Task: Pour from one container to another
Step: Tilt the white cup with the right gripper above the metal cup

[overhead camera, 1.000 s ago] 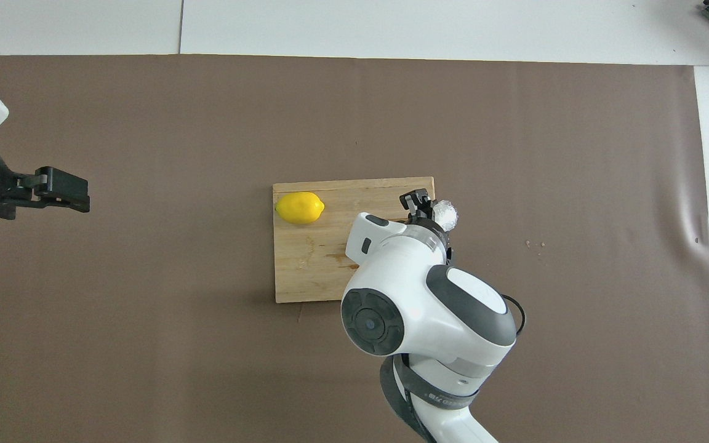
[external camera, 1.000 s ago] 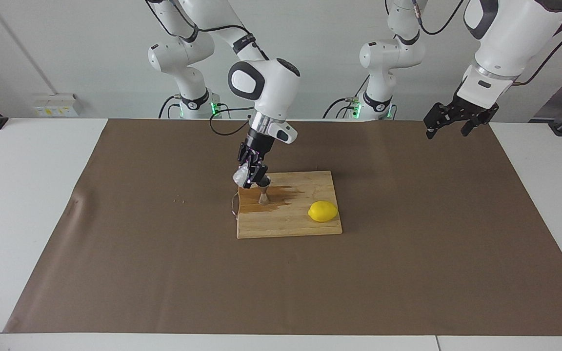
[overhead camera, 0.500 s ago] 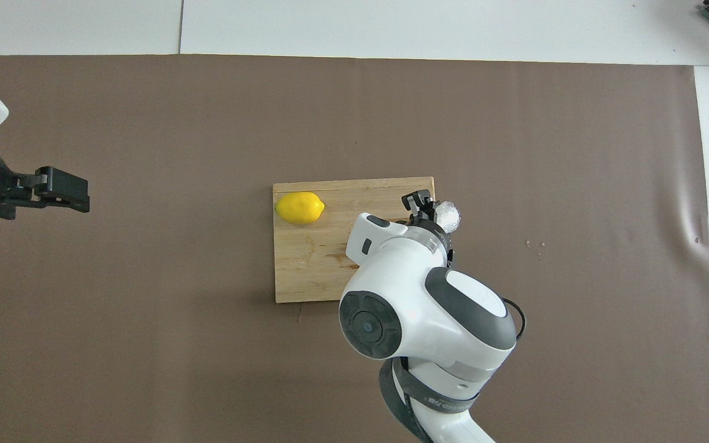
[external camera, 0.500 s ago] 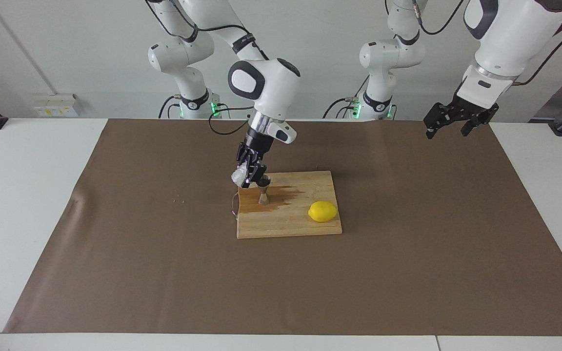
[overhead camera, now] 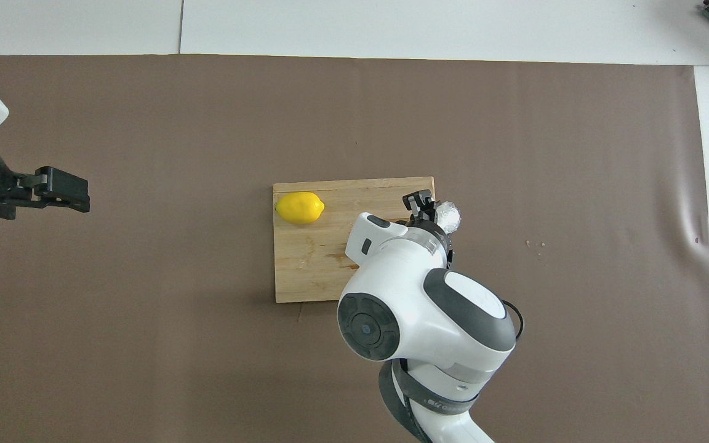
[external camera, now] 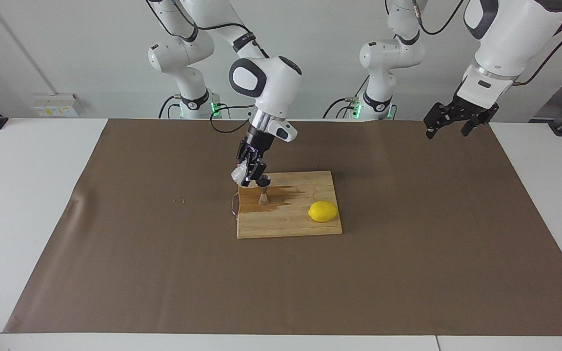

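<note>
Tabletop [external camera: 42,161] carries a cutting board [external camera: 291,224]. My right pincer [external camera: 249,171] clamps the tilted glass cup [external camera: 238,174] over the upright jigger [external camera: 263,191] on that board; my left pincer [external camera: 449,121] waits raised, fingers apart.
</note>
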Robot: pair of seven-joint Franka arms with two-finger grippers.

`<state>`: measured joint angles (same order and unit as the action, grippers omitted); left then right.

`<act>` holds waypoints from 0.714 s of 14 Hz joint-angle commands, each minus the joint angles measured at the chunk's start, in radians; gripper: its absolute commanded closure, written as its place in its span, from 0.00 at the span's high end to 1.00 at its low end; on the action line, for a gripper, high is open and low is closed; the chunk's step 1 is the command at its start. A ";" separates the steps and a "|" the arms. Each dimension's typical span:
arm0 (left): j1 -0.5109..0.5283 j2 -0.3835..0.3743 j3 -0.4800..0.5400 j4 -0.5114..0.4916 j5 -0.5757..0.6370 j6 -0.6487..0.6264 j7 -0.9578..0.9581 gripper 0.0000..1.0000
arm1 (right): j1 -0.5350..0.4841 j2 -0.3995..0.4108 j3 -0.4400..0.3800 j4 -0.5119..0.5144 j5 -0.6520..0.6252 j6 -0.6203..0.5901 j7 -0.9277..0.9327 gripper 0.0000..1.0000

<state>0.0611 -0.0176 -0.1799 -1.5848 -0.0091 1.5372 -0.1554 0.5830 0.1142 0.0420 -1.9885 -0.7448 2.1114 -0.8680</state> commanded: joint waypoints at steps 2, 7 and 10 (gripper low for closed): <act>0.005 -0.031 0.002 -0.032 -0.008 -0.003 0.000 1.00 | -0.014 -0.002 0.001 0.016 0.070 -0.014 0.012 0.00; 0.005 -0.031 0.002 -0.032 -0.006 -0.003 0.000 1.00 | -0.044 -0.002 -0.001 0.031 0.180 0.001 -0.009 0.00; 0.005 -0.031 0.002 -0.032 -0.008 -0.003 0.000 1.00 | -0.046 -0.004 -0.004 0.042 0.272 0.007 -0.031 0.00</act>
<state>0.0611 -0.0176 -0.1799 -1.5849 -0.0091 1.5372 -0.1554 0.5476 0.1143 0.0353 -1.9631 -0.5279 2.1134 -0.8698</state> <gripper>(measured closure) 0.000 0.493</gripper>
